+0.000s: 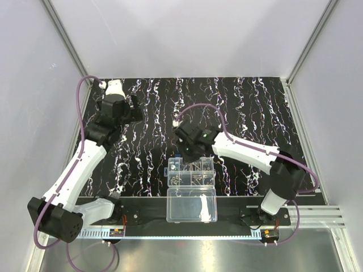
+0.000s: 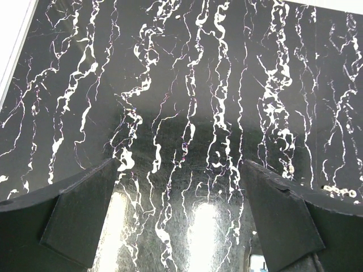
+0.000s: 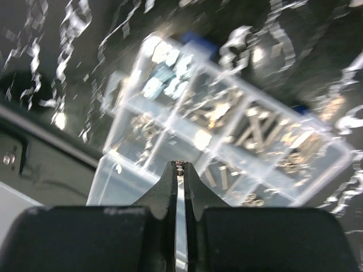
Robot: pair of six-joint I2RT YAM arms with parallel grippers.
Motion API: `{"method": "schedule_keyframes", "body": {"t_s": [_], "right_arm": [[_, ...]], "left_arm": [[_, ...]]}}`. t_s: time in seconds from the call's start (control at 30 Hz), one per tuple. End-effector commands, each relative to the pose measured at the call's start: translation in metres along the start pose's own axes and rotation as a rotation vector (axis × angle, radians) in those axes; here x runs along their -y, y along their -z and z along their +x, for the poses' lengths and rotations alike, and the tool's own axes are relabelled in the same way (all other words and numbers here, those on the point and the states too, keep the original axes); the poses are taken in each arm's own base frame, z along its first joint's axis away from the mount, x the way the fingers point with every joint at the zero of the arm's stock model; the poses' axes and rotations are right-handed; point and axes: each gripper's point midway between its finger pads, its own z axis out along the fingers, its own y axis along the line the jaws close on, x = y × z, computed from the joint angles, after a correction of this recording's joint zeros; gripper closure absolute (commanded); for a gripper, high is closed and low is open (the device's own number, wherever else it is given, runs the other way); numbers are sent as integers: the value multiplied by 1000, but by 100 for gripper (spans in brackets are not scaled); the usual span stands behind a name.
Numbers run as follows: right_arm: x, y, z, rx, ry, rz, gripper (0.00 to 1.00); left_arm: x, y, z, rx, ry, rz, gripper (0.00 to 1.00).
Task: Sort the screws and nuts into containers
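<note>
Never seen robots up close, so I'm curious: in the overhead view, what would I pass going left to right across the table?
Left arm → clear box → right arm's elbow

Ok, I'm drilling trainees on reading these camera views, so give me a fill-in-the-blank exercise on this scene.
The right gripper is ____ on a tiny metal piece. The left gripper hangs ____ above the mat. The mat is black with ____ streaks.
Missing words: shut, open, white.
</note>
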Motion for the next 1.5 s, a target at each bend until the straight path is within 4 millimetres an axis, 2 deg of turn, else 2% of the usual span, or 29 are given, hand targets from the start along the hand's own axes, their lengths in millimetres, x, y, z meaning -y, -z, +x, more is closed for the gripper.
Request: {"method": "schedule_keyframes", "body": {"t_s": [0.0,0.13,0.7,1.1,1.17,1.2,1.3,1.33,1.47], "right_arm": [[-23,1,14,-3,11,-44,100],[-26,-8,28,-29,23,-29,100],[-26,-33,52,-93,50,3,100],[-19,-40,51,-96,64,45,100],[-19,-40,53,-101,64,46,95],[-19,-40,52,-99,62,46,89],[-19,-38,52,-95,65,44,78],[-20,-37,51,-92,63,40,70],[-27,-28,40,-65,64,15,59]], "left_arm": [[1,15,-30,88,48,19,1],[4,18,-32,94,58,35,1],[7,17,-30,87,59,53,1],[7,14,-28,79,54,43,1],[6,13,-28,78,55,42,1],[6,13,-28,79,54,43,1],[6,13,-28,79,56,42,1],[7,14,-27,78,53,44,1],[6,14,-29,83,53,43,1]]}}
